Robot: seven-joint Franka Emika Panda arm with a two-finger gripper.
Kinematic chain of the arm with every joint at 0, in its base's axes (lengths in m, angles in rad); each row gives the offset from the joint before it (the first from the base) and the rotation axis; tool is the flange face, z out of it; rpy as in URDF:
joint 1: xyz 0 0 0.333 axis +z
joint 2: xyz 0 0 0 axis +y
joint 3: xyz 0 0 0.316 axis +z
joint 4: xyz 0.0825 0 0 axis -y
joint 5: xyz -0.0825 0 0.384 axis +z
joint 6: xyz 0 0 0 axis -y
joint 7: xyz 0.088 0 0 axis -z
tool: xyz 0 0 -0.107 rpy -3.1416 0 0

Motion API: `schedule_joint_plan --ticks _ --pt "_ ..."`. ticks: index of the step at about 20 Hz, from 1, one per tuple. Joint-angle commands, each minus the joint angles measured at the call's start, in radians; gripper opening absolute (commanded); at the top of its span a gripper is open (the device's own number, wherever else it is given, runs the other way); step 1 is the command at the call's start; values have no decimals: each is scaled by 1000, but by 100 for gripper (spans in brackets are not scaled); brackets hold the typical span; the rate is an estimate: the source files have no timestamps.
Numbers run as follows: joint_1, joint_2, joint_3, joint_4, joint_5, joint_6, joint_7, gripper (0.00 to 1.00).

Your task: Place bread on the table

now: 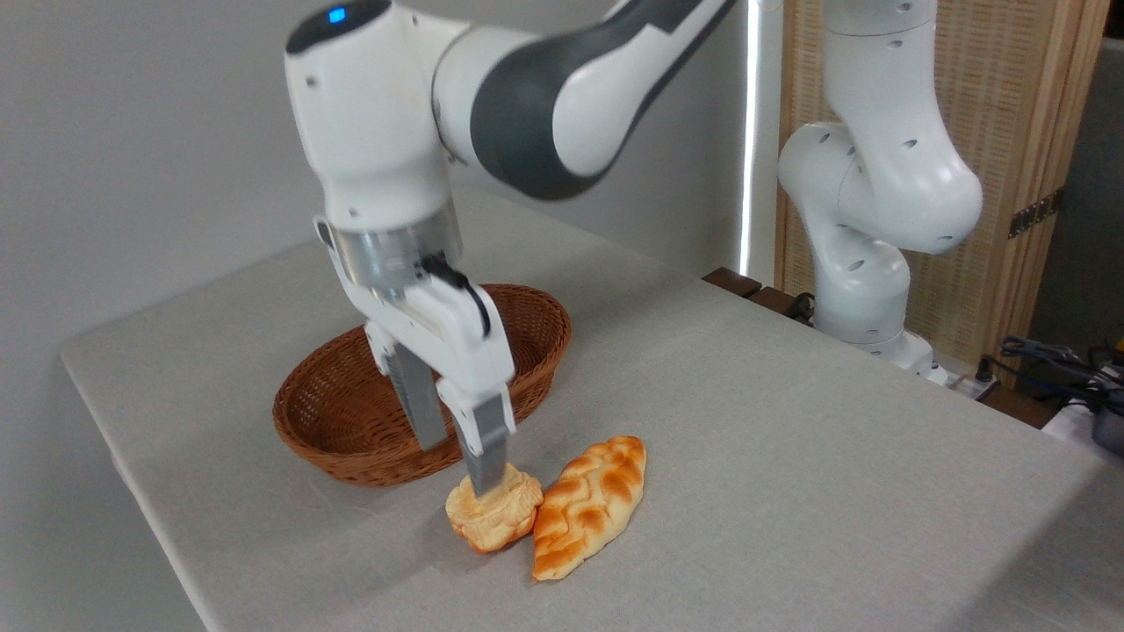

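Observation:
The bread (493, 516), a small round pale-yellow bun with wrinkled golden sides, rests on the light grey table (790, 456) just in front of the basket. My gripper (458, 468) hangs right over it, pointing down, with its fingers spread apart and open. The tip of the nearer finger (488, 456) is still above the bun's top. The farther finger (420, 404) stands behind and to the left, clear of the bun. Nothing is held between them.
An oval brown wicker basket (351, 439), with nothing showing in it, stands behind the gripper. A braided orange-brown loaf (590, 505) lies against the bun's right side. The arm's white base (865, 298) stands at the table's far right edge, with cables (1054, 360) beyond.

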Motion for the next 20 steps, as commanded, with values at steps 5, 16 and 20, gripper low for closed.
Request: schedule_joint_plan --ticks 5,16,20 --pt "-13 -62 -69 68 17 7 -3 100" --pt "-10 -74 -63 77 -26 -108 -49 100" --pt "-10 -73 -61 79 -24 -125 -46 100"
